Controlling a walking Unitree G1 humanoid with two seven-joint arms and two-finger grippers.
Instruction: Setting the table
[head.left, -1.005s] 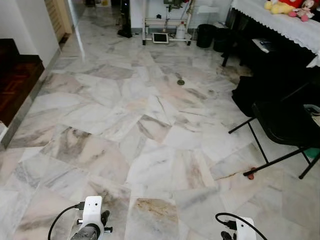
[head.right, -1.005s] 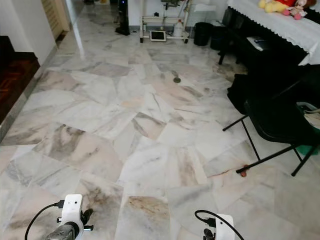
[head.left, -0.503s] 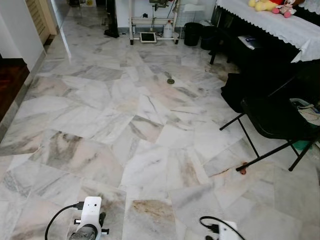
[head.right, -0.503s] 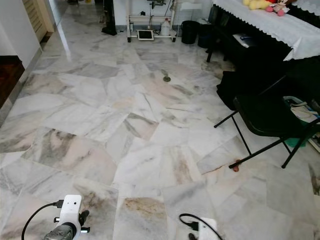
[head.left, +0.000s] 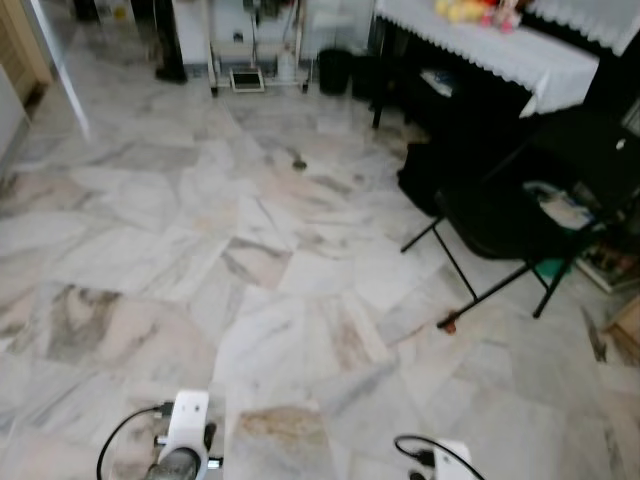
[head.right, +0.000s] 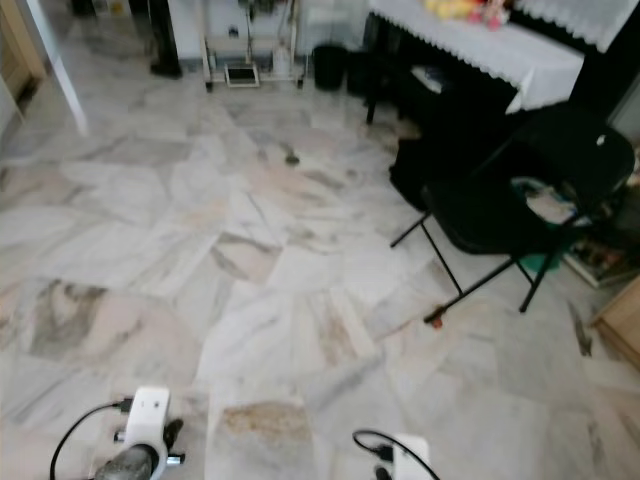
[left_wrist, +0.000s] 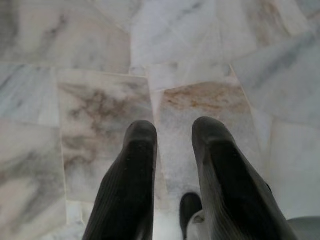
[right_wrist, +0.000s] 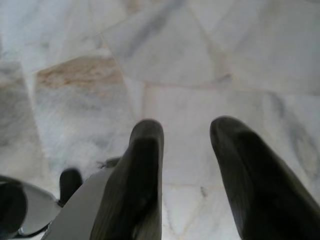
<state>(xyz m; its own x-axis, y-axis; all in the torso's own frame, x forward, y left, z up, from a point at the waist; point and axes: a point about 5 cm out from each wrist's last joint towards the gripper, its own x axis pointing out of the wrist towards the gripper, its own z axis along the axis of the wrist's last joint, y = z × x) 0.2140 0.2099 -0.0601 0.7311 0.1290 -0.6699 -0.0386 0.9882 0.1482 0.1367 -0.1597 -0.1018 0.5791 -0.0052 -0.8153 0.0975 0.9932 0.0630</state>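
left gripper (left_wrist: 172, 135) hung idle, fingers apart, nothing held; marble floor (left_wrist: 100, 100) beyond fingertips | right gripper (right_wrist: 187, 135) likewise, apart, empty | table (head.left: 480, 45) far ahead; judged in transit

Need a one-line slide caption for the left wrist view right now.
Left gripper, fingers open and holding nothing, points down at the marble floor.

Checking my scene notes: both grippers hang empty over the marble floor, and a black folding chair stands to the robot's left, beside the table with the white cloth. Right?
Not quite: the black folding chair stands to the robot's right, as the right eye view shows. The rest holds: left gripper and right gripper hang open and empty over the marble floor, and the table with the white cloth is beside the chair.
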